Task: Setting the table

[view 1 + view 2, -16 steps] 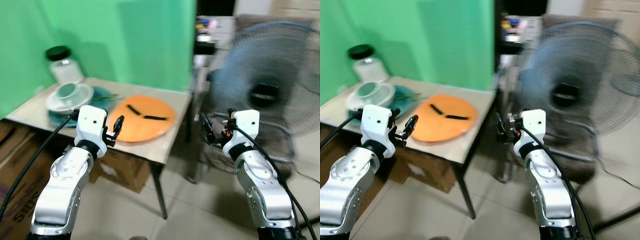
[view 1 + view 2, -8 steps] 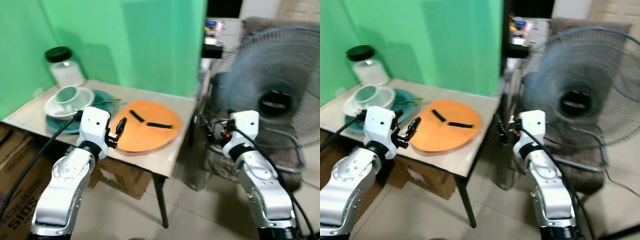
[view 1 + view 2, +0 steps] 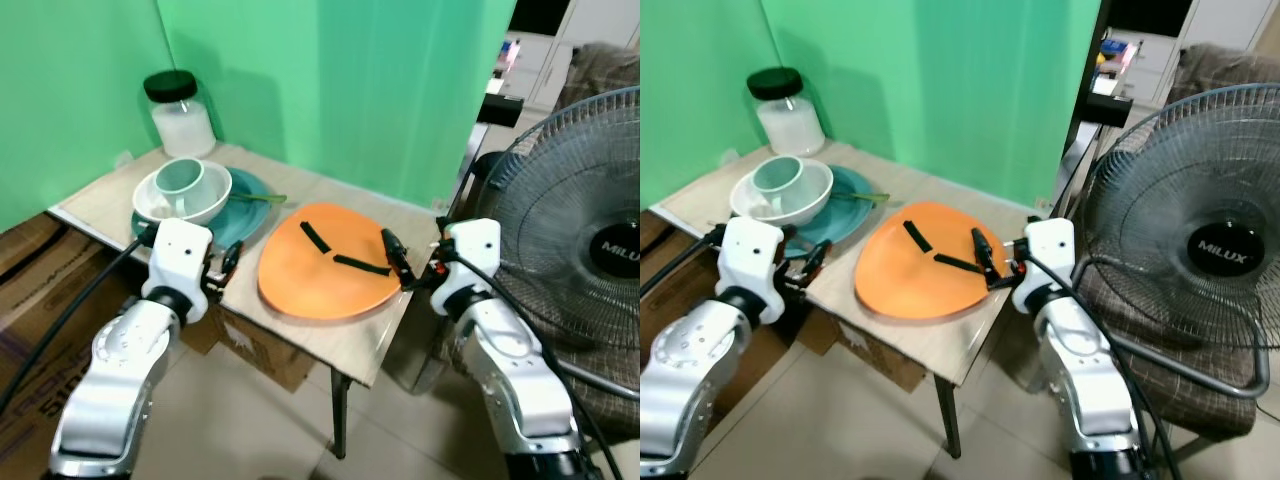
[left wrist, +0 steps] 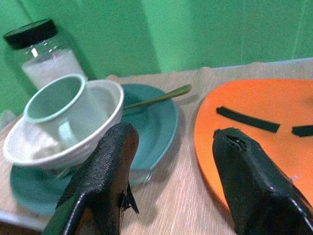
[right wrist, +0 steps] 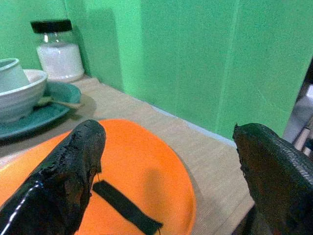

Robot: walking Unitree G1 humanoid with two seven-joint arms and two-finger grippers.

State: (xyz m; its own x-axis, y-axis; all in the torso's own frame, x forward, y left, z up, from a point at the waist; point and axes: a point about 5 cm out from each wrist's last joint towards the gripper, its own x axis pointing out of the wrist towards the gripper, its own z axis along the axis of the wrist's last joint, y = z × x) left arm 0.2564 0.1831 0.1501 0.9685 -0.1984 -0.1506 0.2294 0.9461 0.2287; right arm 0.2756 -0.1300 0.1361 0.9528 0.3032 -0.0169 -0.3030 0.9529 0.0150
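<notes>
At the far left, a glass jar with a black lid (image 3: pixel 179 110) holding white powder stands at the back corner of the small wooden table (image 3: pixel 330 335), against the green backdrop (image 3: pixel 330 90). Just in front of it a pale green mug (image 3: pixel 181 184) sits inside a white bowl (image 3: pixel 207 203), which rests on a round teal plate (image 3: pixel 247 205); a thin green spoon (image 3: pixel 258 199) lies across the plate's far rim. The left gripper (image 3: pixel 226 268) hovers at the table's near edge just beside this stack, its fingers (image 4: pixel 110 166) spread apart and empty. Further right lies the round orange placemat (image 3: pixel 325 280) carrying two black strips (image 3: pixel 340 254). The right gripper (image 3: pixel 398 260) hangs over the mat's right edge, fingers (image 5: pixel 73 161) parted with nothing between them. Beyond the table stands a large grey floor fan (image 3: pixel 1200 250), close beside the right arm, in front of a cloth-draped seat (image 3: pixel 1200 385).
</notes>
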